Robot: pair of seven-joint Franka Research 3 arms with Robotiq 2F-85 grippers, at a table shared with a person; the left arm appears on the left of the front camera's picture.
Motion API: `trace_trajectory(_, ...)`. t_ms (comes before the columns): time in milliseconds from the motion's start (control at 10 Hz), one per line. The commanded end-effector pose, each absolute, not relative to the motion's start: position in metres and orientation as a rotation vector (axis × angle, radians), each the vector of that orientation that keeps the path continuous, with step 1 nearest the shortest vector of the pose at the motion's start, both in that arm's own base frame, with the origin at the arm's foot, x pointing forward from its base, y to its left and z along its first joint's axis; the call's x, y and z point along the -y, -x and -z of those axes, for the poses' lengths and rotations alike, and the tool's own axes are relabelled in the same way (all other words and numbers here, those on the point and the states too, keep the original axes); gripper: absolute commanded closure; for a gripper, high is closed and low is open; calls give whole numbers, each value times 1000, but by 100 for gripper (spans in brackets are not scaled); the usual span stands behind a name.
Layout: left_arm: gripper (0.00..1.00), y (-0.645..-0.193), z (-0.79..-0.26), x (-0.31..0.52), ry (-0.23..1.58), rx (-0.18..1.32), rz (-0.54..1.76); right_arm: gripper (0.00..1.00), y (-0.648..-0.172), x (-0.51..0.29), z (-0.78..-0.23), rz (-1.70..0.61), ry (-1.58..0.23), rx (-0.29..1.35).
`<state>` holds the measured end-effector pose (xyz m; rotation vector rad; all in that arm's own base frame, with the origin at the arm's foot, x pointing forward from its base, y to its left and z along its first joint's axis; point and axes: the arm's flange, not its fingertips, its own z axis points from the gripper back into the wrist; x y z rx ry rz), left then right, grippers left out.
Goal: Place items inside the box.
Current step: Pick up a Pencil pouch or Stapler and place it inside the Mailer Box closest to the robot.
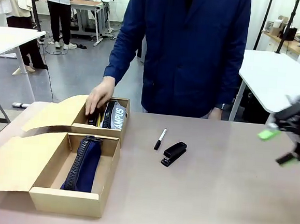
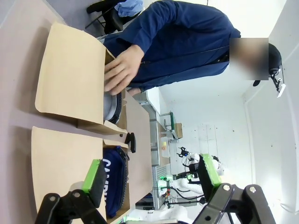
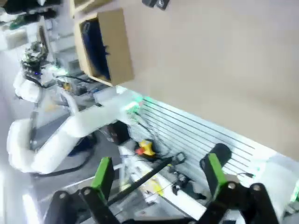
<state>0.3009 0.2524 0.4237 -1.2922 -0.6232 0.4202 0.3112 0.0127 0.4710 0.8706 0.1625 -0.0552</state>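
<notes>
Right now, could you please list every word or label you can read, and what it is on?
"AMPUS": white letters on the pouch in the far box; beginning hidden.
"CA": on the navy pencil case in the near box; rest hidden.
The marker and the stapler: no readable print.

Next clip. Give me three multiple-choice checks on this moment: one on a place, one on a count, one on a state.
1. Where is the marker?
A) lying on the table, beside the stapler
B) on top of the stapler
C) upright against the stapler

2. How many staplers lie on the open table?
A) none
B) one
C) two

3. How is the right pincer?
A) shut on the marker
B) shut on nothing
C) open and empty

Answers:
1 A: it lies flat on bare table, just apart from the stapler.
2 B: a single black one lies there.
3 C: its green pads stand apart with nothing between them.
</notes>
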Motion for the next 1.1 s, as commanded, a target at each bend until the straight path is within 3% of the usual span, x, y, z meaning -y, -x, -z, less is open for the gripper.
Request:
trace_trajectory(0,0,-299,-423,-251,1294,628,-401,0,-300,28,-434,266,-1052,-36)
trace_trajectory(200,0,-299,-423,-251,1294,628,-401,0,-263,75,-395,127,-1461,49)
trace_trajectory(300,0,-299,-423,-251,1294,628,-401,0,-256,84,-377,185,-1624,78)
trace_trajectory(400,0,-299,-423,-251,1294,628,-401,0,-261,77,-370,331,-1606,143)
trace_trajectory(500,0,-299,-423,-251,1294,628,-401,0,-297,116,-429,278,-1386,53)
trace_trajectory(1000,0,-299,-423,-251,1294,628,-401,0,-297,116,-429,278,-1386,53)
